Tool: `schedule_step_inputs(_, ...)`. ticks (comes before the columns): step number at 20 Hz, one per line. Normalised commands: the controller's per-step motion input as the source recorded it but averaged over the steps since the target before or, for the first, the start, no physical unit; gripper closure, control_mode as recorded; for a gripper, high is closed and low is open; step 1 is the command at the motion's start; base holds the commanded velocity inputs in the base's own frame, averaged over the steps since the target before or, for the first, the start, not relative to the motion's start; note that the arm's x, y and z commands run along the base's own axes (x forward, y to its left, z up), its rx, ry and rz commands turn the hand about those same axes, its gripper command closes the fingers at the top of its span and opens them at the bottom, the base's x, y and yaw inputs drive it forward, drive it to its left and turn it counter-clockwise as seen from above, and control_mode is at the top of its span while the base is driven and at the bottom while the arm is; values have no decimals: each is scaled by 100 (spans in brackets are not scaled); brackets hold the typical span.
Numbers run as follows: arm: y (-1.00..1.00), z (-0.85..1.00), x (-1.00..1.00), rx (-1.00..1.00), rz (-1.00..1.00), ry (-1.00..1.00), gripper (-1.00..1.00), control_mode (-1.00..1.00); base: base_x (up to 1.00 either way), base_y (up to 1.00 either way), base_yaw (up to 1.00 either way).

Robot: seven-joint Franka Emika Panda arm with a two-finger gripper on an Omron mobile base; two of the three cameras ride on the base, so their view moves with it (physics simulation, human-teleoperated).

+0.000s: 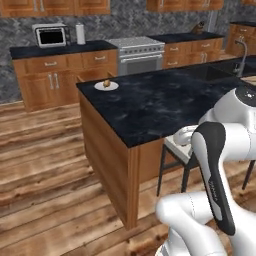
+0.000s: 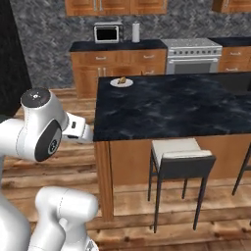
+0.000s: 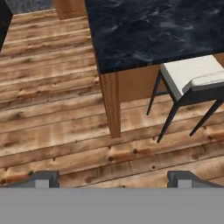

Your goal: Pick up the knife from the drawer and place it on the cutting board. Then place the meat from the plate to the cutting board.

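**Q:** Where is your gripper, and what is in it?

**A:** My gripper [image 3: 112, 178] hangs over the wooden floor [image 3: 48, 109] just off the near left corner of the island. The two finger tips [image 3: 43, 178] stand far apart at the bottom of the hand view, jaws wide, nothing between them. I hold nothing.

**Q:** And the meat?

**A:** The meat [image 1: 106, 83] sits on the plate [image 1: 106, 87] at the far left corner of the island counter [image 1: 165, 100]. That is well apart from my gripper, across the whole depth of the dark top. In the right base view the same plate [image 2: 121, 83] lies near the far left edge, with the meat [image 2: 122, 79] on its middle.

**Q:** Which way does the meat point?

**A:** Too small to tell. It reads as a brown-golden lump; I cannot make out a long axis.

**Q:** Surface and room?

**A:** Black marbled top on reddish wood sides. A stool [image 2: 181, 157] with a pale seat and dark frame is tucked at the near side, right of the corner post [image 3: 110, 103]. Beyond the island, against a grey stone wall: wooden cabinets [image 1: 55, 75], a microwave [image 1: 51, 35] with a white cylinder just right of it, and a steel oven [image 1: 137, 54]. A faucet [image 1: 243, 55] rises at the far right of the island.
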Motion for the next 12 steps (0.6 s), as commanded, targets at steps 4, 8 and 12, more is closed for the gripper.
schedule_step_inputs(4, 0, 0, 0, 0, 0, 0, -100, 100, 6, 98, -43)
schedule_step_inputs(8, 0, 0, 0, 0, 0, 0, -100, 100, 23, 72, -67)
schedule_step_inputs(12, 0, 0, 0, 0, 0, 0, -100, 100, 32, 77, -42)
